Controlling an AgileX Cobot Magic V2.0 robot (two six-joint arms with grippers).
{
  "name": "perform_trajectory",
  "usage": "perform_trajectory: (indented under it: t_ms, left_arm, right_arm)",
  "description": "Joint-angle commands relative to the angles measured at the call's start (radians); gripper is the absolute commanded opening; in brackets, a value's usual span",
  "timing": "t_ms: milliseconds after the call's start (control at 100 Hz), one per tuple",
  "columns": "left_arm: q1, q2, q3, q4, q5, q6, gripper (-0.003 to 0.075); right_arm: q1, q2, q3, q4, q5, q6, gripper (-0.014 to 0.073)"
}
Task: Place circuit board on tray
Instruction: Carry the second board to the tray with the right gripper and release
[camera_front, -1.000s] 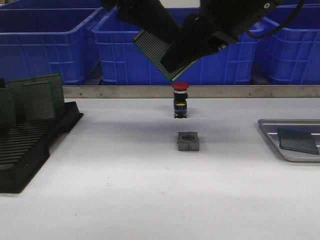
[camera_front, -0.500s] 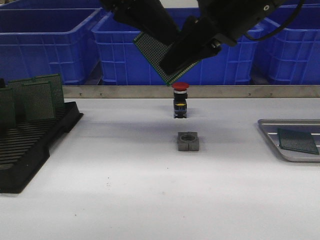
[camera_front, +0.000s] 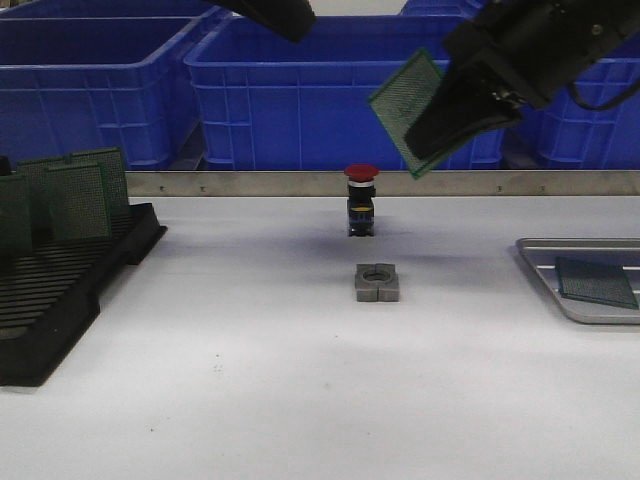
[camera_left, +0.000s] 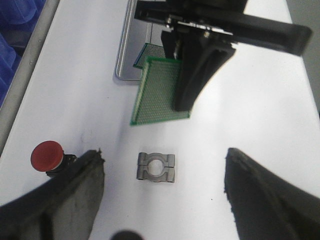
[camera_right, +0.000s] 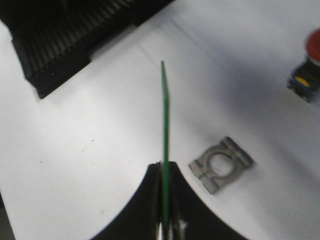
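Note:
My right gripper (camera_front: 440, 125) is shut on a green circuit board (camera_front: 408, 100) and holds it high above the table, right of the middle. The board shows edge-on in the right wrist view (camera_right: 164, 115) and flat in the left wrist view (camera_left: 160, 94). The silver tray (camera_front: 545, 275) lies at the right edge of the table with another circuit board (camera_front: 596, 281) on it; it also shows in the left wrist view (camera_left: 125, 55). My left gripper (camera_left: 162, 172) is open and empty, high above the table; only a bit of the left arm (camera_front: 275, 15) shows in the front view.
A black slotted rack (camera_front: 60, 290) with several green boards stands at the left. A red push button (camera_front: 361, 200) and a grey metal block (camera_front: 377, 283) sit mid-table. Blue bins (camera_front: 330, 90) line the back behind a metal rail.
The left gripper has let go of the board and drawn up and away to the left. The right gripper has carried the board to the right.

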Motion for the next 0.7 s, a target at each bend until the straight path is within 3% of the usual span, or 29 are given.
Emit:
perform_trajectory:
  t_ms: [0,270,560,630,690]
  left_arm:
    - [0.005,-0.06,-0.034,-0.07,0.048,-0.012,0.0482]
    - [0.005,-0.06,-0.034,-0.07,0.048,-0.012,0.0482]
    - [0.005,-0.06,-0.034,-0.07,0.048,-0.012,0.0482]
    - [0.005,-0.06,-0.034,-0.07,0.048,-0.012,0.0482]
    - [0.005,-0.06,-0.034,-0.07,0.048,-0.012,0.0482]
  right_arm:
    - [-0.07,-0.017,-0.026,0.037,0.025,0.076,-0.0121]
    - [-0.278,0.11,-0.026,0.037,0.06,0.193,-0.0121]
    - [-0.372,0.152,-0.026,0.027,0.059,0.196,-0.0116]
    - [-0.374,0.152,-0.026,-0.004,0.062,0.196,-0.0079]
    - [-0.374,0.152,-0.026,-0.039,0.07,0.196,0.0003]
